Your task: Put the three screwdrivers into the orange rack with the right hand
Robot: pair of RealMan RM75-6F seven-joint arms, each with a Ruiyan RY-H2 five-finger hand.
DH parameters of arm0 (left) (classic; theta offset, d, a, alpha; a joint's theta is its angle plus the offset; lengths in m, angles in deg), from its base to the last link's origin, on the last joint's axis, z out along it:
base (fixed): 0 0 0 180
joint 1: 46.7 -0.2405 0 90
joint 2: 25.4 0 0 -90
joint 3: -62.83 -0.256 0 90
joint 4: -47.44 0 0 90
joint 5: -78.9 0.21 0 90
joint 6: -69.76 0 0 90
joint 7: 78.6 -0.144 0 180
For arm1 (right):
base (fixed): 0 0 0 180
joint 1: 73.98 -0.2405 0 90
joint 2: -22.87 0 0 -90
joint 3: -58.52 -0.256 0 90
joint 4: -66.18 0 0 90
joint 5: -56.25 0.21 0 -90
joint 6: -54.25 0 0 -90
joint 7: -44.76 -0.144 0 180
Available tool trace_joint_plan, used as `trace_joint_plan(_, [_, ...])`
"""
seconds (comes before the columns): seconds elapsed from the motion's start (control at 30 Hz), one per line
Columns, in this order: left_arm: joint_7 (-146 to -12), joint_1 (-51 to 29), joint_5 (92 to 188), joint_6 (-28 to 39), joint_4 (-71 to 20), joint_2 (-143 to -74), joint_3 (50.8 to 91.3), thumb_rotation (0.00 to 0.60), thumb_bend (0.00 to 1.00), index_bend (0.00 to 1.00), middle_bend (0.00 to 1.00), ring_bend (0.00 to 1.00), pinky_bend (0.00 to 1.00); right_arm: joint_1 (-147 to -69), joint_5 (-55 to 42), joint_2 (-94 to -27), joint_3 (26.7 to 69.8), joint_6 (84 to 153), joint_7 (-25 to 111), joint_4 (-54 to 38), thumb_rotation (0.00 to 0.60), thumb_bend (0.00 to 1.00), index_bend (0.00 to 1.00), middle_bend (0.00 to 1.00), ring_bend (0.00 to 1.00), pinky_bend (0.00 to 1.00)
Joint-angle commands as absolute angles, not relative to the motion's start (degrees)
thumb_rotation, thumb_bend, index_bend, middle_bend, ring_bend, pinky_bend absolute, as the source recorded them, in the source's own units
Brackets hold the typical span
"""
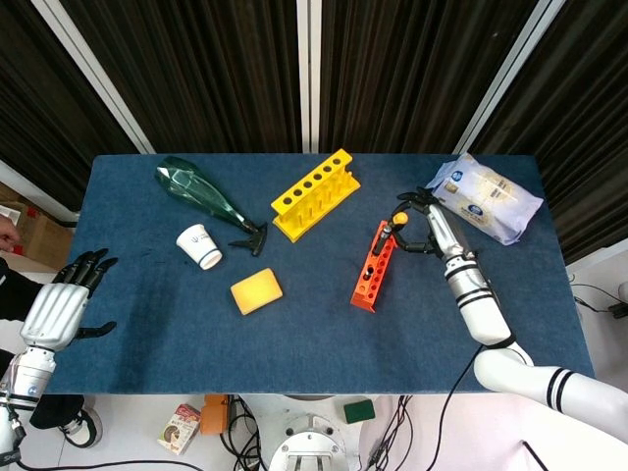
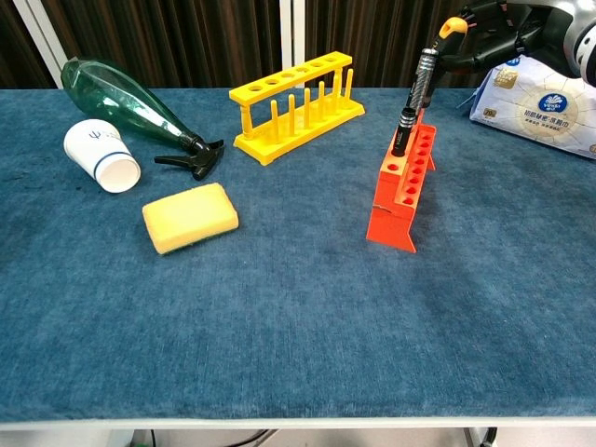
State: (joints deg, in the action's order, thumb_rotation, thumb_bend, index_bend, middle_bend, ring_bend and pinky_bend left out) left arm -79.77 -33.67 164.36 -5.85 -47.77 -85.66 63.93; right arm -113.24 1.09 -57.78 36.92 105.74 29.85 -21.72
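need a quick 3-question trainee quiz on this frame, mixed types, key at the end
1. True or false: the right hand holds the screwdriver by its orange-capped top end.
2. Which sits nearest the sponge? A) paper cup B) tissue pack C) orange rack
3. Fill in: the spray bottle is lying on its ____.

Key
1. True; the lower end is at a hole in the orange rack, shaft tilted.
2. A
3. side, nozzle toward the yellow rack.
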Motion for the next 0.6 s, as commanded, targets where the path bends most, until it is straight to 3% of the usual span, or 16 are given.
trace_joint_plan(0.03, [-79.8,-33.7,164.3,-5.9,-47.8,-85.6,63.9,0.6,0.04,0.12,0.03,0.03,0.2,-113.2,1.2,-57.8,37.0,105.7,30.0,-21.7,0.6,0.46,0.62,0.17,0.0,0.0])
trace_joint_plan(0.6, [-79.6,-33.8,164.4,-6.0,-47.7,-85.5,63.9,0.6,0.03,0.12,0.03,0.03,0.2,-113.0,0.8,-57.5,37.1,104.8,29.5,-21.8,0.6,0.41,0.32,0.13,0.0,0.0])
